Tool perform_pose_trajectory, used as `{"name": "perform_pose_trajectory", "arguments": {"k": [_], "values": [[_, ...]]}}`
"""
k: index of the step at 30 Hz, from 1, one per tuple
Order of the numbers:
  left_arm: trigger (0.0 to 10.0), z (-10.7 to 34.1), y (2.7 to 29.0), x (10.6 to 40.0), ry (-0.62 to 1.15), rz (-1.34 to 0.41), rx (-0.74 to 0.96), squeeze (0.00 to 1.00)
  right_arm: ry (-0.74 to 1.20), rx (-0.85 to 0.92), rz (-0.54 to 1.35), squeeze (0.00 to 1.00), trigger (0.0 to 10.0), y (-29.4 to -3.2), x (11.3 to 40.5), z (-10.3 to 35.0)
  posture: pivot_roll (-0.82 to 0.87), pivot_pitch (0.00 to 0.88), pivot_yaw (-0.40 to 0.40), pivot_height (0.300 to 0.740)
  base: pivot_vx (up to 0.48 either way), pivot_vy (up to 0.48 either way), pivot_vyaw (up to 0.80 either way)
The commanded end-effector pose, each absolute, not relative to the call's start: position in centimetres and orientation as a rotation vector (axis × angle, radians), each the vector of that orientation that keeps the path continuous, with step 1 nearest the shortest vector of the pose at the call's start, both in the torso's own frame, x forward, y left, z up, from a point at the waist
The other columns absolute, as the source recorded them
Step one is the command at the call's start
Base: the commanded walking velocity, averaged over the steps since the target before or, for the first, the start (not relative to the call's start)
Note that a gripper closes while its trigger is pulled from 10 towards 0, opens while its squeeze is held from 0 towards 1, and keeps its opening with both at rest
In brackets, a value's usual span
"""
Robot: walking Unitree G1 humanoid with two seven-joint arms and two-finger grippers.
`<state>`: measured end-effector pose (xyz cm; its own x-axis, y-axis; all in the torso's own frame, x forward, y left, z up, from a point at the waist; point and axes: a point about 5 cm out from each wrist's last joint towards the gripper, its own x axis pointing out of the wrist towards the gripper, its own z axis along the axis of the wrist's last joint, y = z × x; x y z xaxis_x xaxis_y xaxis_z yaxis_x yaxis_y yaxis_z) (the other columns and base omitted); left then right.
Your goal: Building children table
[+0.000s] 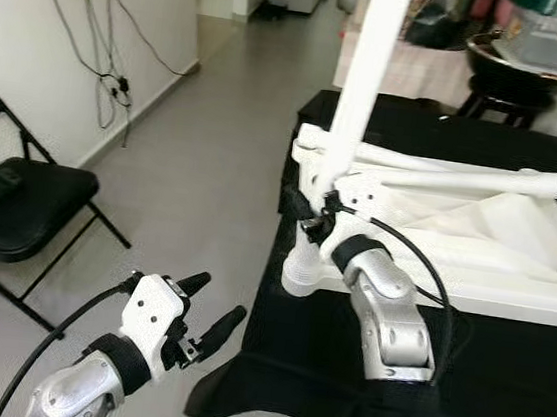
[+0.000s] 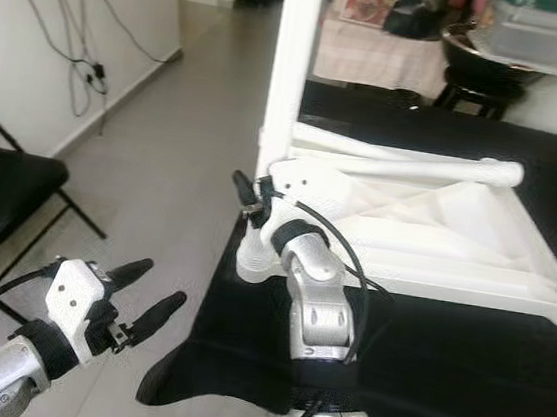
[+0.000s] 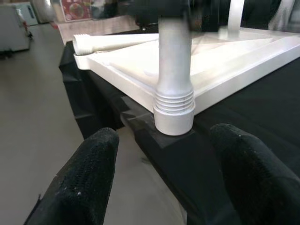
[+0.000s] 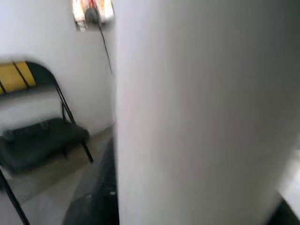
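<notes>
A white children's table top [image 1: 514, 266] lies upside down on a table draped in black cloth [image 1: 509, 396]. One white leg [image 1: 370, 68] stands upright in the socket [image 3: 174, 108] at the top's near left corner. My right gripper [image 1: 313, 213] is shut on this leg just above the socket, and the leg [image 4: 201, 112] looms close in the right wrist view. A second white leg [image 1: 463, 177] lies loose across the top. My left gripper [image 1: 218, 297] hovers open over the floor, left of the table, its fingers [image 3: 84, 183] pointing toward the socket.
A black folding chair [image 1: 17, 209] stands at the left by the wall, with cables [image 1: 107, 78] hanging above it. Behind the table a dark bowl [image 1: 516, 70] rests on a stool. Grey floor stretches between the chair and the table.
</notes>
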<state>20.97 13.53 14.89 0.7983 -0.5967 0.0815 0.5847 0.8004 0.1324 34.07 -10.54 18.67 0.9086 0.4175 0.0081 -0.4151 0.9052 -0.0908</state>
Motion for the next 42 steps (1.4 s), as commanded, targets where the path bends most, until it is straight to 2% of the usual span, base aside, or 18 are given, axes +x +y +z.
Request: {"name": "perform_pose_trajectory", "arguments": {"k": [1,3,4,6,7,8,9,11,12,13,24,25,26,27,33,42], "values": [[10.0,14.4,13.5,21.1,-0.105,-0.626,0.111,0.0,0.105,-0.056,0.448,1.0,10.0,-11.3,34.8,16.5,0.05,0.101,-0.033,0.74,0.0,0.0,0.0],[10.0,14.4,13.5,21.1,-0.106,-0.628,0.113,0.0,0.075,-0.047,0.485,1.0,10.0,-11.3,35.4,17.4,0.05,0.104,-0.032,0.74,0.0,0.0,0.0],[10.0,14.5,13.4,21.1,-0.112,-0.631,0.122,0.0,0.019,-0.065,0.573,1.0,10.0,-11.0,35.9,18.9,0.05,0.106,-0.033,0.74,0.0,0.0,0.0],[10.0,14.5,13.4,21.1,-0.112,-0.631,0.122,0.0,0.019,-0.065,0.573,1.0,10.0,-11.0,35.9,18.9,0.05,0.106,-0.033,0.74,0.0,0.0,0.0],[10.0,14.6,13.3,21.1,-0.124,-0.629,0.13,0.0,-0.027,-0.076,0.69,1.0,10.0,-10.6,36.3,20.5,0.05,0.106,-0.033,0.74,0.0,0.0,0.0],[10.0,14.6,13.3,21.1,-0.124,-0.629,0.13,0.0,-0.027,-0.076,0.69,1.0,10.0,-10.6,36.3,20.5,0.05,0.106,-0.033,0.74,0.0,0.0,0.0],[10.0,14.9,13.2,21.2,-0.144,-0.62,0.136,0.0,-0.077,-0.157,0.898,1.0,10.0,-10.3,36.7,22.6,0.04,0.112,-0.038,0.74,0.0,0.0,0.0],[10.0,15.0,13.2,21.3,-0.15,-0.615,0.136,0.0,-0.083,-0.208,0.973,1.0,10.0,-10.3,36.8,23.1,0.04,0.112,-0.038,0.74,0.0,0.0,0.0],[10.0,15.0,13.1,21.3,-0.155,-0.612,0.14,0.0,-0.079,-0.27,1.104,0.88,10.0,-10.2,36.9,23.8,0.05,0.115,-0.039,0.74,0.0,0.0,0.0],[10.0,15.1,13.1,21.2,-0.157,-0.611,0.143,0.0,-0.071,-0.251,1.145,0.0,10.0,-10.0,37.0,24.2,0.06,0.119,-0.042,0.74,0.0,0.0,0.0],[10.0,15.1,13.0,21.0,-0.16,-0.604,0.143,0.0,-0.052,-0.198,1.294,0.0,10.0,-9.6,37.9,26.3,0.06,0.13,-0.04,0.74,0.0,0.0,0.0],[10.0,15.1,13.0,21.0,-0.16,-0.605,0.141,0.0,-0.049,-0.191,1.306,0.0,0.5,-9.5,38.0,26.6,0.06,0.13,-0.04,0.74,0.0,0.0,0.0],[10.0,15.1,13.0,21.0,-0.16,-0.605,0.141,0.0,-0.049,-0.191,1.306,0.0,0.5,-9.5,38.0,26.6,0.06,0.13,-0.04,0.74,0.0,0.0,0.0],[10.0,15.1,13.1,21.0,-0.159,-0.607,0.138,0.0,-0.046,-0.183,1.326,0.0,0.0,-9.5,38.2,26.7,0.07,0.135,-0.038,0.74,0.0,0.0,0.0],[10.0,15.1,13.1,21.0,-0.158,-0.608,0.134,0.0,-0.042,-0.175,1.336,0.0,0.0,-10.0,38.4,26.3,0.06,0.14,-0.03,0.74,0.0,0.0,0.0],[10.0,15.1,13.3,21.0,-0.156,-0.611,0.13,0.0,-0.063,-0.142,1.232,0.0,0.0,-12.2,38.4,25.2,0.05,0.149,-0.014,0.74,0.0,0.0,0.0]]}}
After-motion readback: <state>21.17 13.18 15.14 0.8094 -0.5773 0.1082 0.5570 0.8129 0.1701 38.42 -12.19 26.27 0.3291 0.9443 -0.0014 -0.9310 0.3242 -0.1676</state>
